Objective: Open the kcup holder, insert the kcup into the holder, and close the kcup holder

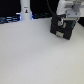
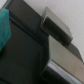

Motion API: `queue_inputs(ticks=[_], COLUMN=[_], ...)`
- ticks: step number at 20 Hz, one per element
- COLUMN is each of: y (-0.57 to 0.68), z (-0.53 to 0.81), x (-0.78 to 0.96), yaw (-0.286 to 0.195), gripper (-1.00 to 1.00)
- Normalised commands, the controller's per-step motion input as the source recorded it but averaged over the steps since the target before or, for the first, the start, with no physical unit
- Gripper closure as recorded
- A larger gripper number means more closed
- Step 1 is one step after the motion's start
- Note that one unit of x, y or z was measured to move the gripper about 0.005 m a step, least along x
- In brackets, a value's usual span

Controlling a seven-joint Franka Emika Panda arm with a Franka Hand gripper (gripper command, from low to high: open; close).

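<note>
Mostly hidden — claw (image 1: 64, 19) over kcup holder (image 1: 62, 31)

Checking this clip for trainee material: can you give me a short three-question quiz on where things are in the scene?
1. True or false: the black rectangular box with pale handles sits at the exterior view's left.
2. The gripper is: A) right over the black box; B) far from the box, at the exterior view's left; C) out of view.
3. Fill in: the tall white bottle-shaped object stands towards the exterior view's ____.

Key: 1 false; 2 A; 3 left.
</note>
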Motion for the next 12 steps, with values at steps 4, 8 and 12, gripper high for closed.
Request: queue_inputs(ticks=[4,8,12], y=[0.03,-0.01,-0.01], z=[0.97,0.01,0.0], x=[0.09,0.04,0.01], yaw=[-0.002,-0.002,0.002], gripper=[-1.0,-1.0,-1.0])
